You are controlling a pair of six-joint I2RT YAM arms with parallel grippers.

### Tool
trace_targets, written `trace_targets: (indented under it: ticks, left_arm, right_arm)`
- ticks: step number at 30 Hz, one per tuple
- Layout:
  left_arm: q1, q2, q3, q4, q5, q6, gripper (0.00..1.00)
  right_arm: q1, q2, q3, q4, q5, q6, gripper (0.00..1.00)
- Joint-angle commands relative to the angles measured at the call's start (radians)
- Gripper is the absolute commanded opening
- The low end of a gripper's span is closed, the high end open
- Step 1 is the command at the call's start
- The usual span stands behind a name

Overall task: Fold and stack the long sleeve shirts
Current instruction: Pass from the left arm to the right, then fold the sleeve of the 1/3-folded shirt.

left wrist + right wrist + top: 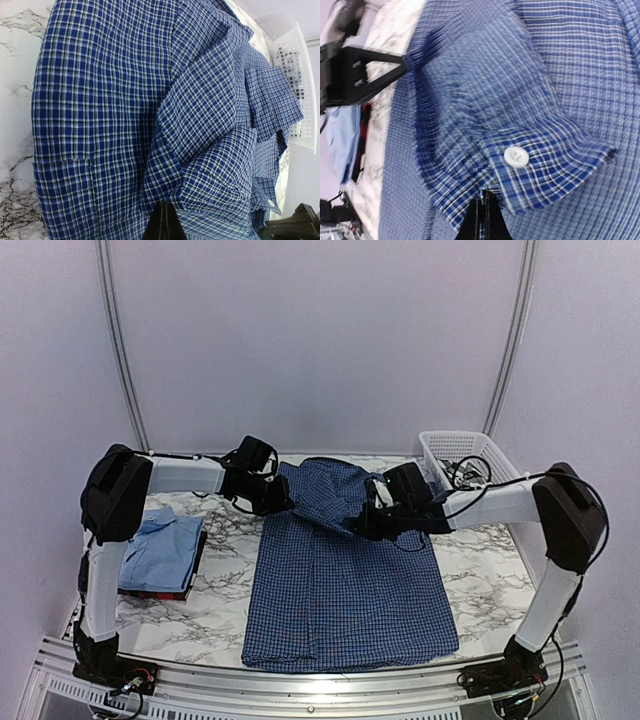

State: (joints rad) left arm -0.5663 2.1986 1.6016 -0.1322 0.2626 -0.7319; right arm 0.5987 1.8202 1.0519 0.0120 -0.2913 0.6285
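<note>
Top external view: a navy checked shirt [345, 590] lies spread down the middle of the marble bench [480, 575], its lower body flat and its upper part bunched and lifted between the two arms. The left end effector [283, 505] is clenched on the shirt's edge at the upper left of the cloth. The left wrist view shows its dark fingertips [162, 225] pinching a fold of the check fabric. The right end effector [357, 530] is clenched on a sleeve cuff just right of centre, and the right wrist view shows a white button [516, 156] on that cuff just above the closed fingers [482, 220]. A folded light blue shirt [160, 545] sits at the left of the bench, with a dark red shirt [365, 122] beneath it. A white lattice basket [465, 452] stands at the upper right.
</note>
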Motion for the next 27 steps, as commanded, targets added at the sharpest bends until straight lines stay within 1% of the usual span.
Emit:
trace_targets:
  ticks: [1,3,5,6,7,8,9,10,11,12,15,19,22,27]
  left_arm:
    - [-0.002,-0.072,-0.023,-0.02,0.062,0.022,0.0]
    - [-0.004,-0.078,-0.031,-0.02,0.078,0.024,0.0]
    - [-0.004,-0.093,-0.047,-0.021,0.076,0.023,0.04]
    - [-0.004,-0.104,-0.058,-0.021,0.07,0.024,0.09]
    - [-0.004,-0.118,-0.07,-0.021,0.061,0.027,0.16]
    - [-0.003,-0.131,-0.083,-0.022,0.047,0.029,0.2]
    - [-0.002,-0.149,-0.099,-0.021,0.032,0.03,0.23]
    - [-0.001,-0.167,-0.116,-0.022,0.016,0.03,0.29]
    - [-0.001,-0.186,-0.134,-0.023,0.001,0.029,0.35]
    - [0.001,-0.209,-0.15,-0.022,-0.007,0.025,0.37]
    - [0.003,-0.259,-0.201,-0.029,-0.004,0.017,0.42]
    - [-0.002,-0.333,-0.325,-0.028,0.02,0.004,0.46]
    - [-0.015,-0.396,-0.418,-0.027,0.029,-0.002,0.47]
    - [-0.059,-0.476,-0.529,-0.027,0.072,-0.028,0.47]
  right_arm:
    - [0.144,-0.159,-0.057,0.027,0.127,0.111,0.0]
    - [0.211,-0.18,-0.069,0.028,0.171,0.145,0.0]
    - [0.262,-0.175,-0.071,0.043,0.192,0.173,0.0]
    - [0.284,-0.164,-0.07,0.053,0.192,0.183,0.0]
    - [0.303,-0.149,-0.061,0.053,0.191,0.188,0.0]
    - [0.324,-0.13,-0.048,0.049,0.188,0.181,0.0]
    - [0.338,-0.111,-0.029,0.037,0.188,0.165,0.02]
    - [0.349,-0.096,0.001,0.015,0.191,0.148,0.07]
    - [0.359,-0.088,0.018,0.002,0.19,0.124,0.17]
    - [0.367,-0.086,0.035,-0.004,0.184,0.1,0.27]
    - [0.376,-0.104,0.074,-0.07,0.198,0.037,0.44]
    - [0.373,-0.142,0.101,-0.164,0.244,-0.041,0.54]
    - [0.359,-0.163,0.078,-0.173,0.255,-0.064,0.56]
    - [0.32,-0.153,0.036,-0.159,0.198,-0.12,0.55]
